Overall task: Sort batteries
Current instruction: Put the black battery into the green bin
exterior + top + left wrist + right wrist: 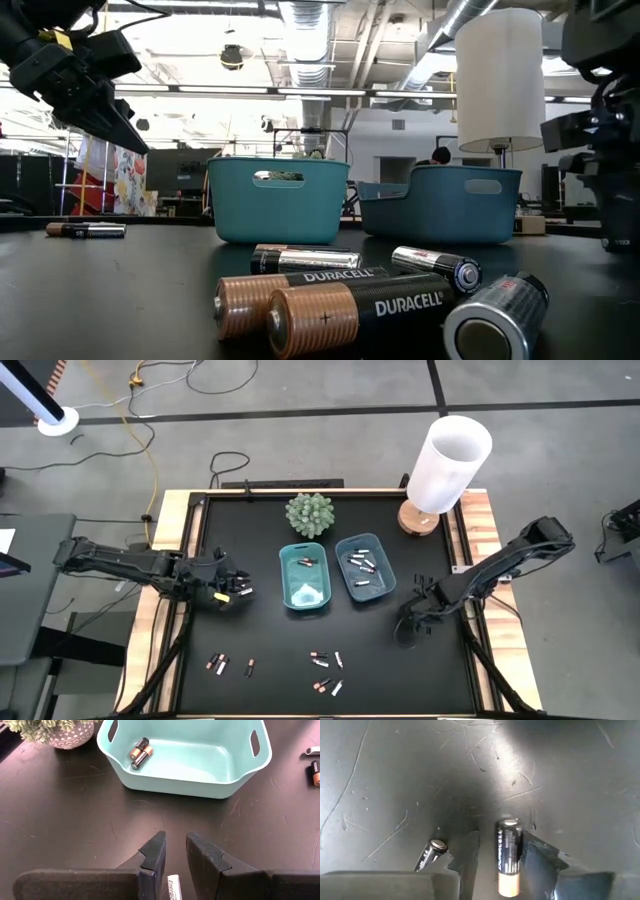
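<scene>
My left gripper (238, 589) hovers left of the left teal tray (304, 598), raised off the table (128, 138), and is open above a silvery-white battery (173, 887). The left tray holds two dark copper-ended batteries (139, 752); the right tray (366, 592) holds several silvery ones (361, 565). My right gripper (408, 624) is low at the table, right of the trays, and open. Its fingers stand on either side of a dark copper-ended battery (509, 857); a second battery (431, 854) lies just outside them. More batteries (325, 670) lie loose near the near edge. The silvery-white battery is below my left gripper's two open fingers (154, 852); only its printed end (173, 881) shows. The battery lies on the table, and its length lies along the fingers.
A potted succulent (310, 513) stands behind the trays and a white lamp (445, 460) on a wooden base at the far right corner. Loose batteries (218, 662) lie near the near left, and a close group (350, 305) fills the low view's foreground.
</scene>
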`<state>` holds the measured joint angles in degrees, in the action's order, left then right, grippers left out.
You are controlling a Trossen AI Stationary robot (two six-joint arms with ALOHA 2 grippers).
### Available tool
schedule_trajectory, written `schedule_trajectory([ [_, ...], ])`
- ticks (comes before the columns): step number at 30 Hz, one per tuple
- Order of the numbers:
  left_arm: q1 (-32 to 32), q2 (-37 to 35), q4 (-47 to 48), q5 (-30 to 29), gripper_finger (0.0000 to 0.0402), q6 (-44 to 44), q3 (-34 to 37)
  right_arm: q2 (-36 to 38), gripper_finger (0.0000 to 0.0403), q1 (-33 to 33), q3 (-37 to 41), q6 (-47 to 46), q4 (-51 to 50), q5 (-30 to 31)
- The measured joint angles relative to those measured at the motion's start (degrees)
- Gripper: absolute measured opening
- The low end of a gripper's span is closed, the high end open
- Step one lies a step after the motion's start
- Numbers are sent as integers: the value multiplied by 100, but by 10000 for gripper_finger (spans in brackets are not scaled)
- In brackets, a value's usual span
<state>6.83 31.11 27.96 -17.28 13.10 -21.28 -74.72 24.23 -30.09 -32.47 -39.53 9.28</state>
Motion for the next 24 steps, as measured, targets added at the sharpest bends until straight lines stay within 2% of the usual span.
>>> schedule_trajectory([
  [4,0,0,0,0,70,0,0,-83,131,0,-6,-2,4,-12],
  [12,0,0,3,0,70,0,0,-79,18,5,-10,-2,2,-37],
  [16,0,0,2,0,70,0,0,80,13,0,-125,-404,-324,-41],
  [19,0,0,-12,0,70,0,0,297,13,-2,-368,-679,-1198,-31],
  [24,0,0,-94,0,70,0,0,791,12,16,-1074,-1161,-2518,316],
])
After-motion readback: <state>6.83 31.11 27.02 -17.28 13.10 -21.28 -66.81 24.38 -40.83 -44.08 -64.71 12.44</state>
